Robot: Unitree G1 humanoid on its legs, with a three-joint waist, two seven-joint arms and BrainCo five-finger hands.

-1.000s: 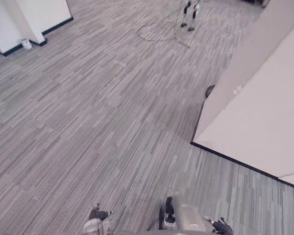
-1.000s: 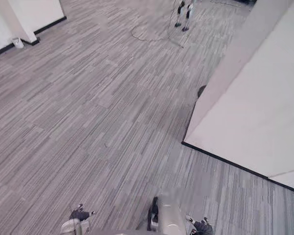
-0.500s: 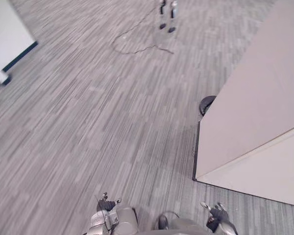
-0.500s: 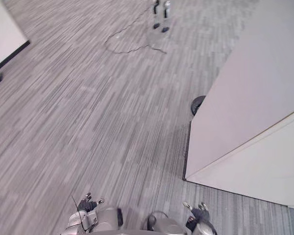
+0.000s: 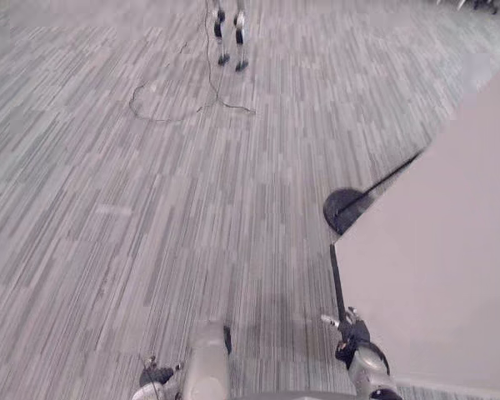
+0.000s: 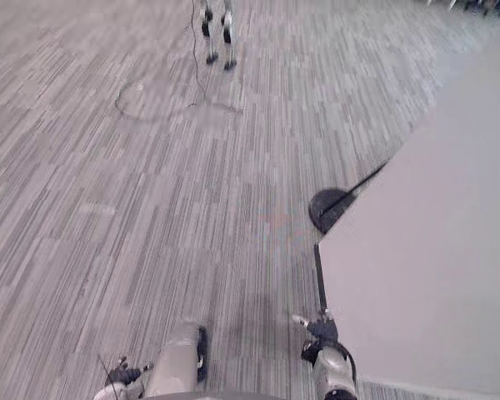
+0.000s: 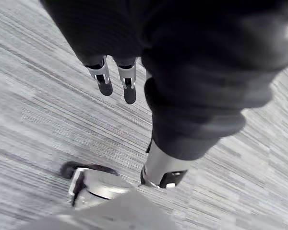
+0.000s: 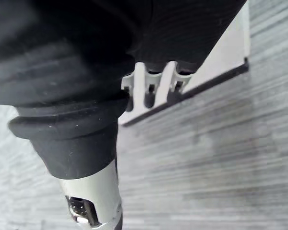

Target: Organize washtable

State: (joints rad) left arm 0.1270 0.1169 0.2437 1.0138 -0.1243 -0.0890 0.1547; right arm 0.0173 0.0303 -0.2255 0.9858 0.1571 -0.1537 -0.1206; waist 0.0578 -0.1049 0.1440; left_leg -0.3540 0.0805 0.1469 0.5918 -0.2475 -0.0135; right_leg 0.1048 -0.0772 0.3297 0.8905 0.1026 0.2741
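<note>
The carpet floor (image 5: pixel 150 208) is grey, streaked with fine lighter and darker stripes. The partition wall (image 5: pixel 450 275) is plain off-white with a black baseboard (image 5: pixel 337 282).

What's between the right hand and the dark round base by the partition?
Only bare grey carpet between the right hand and the round base, along the white partition's dark bottom edge, per the left eye view.
</note>
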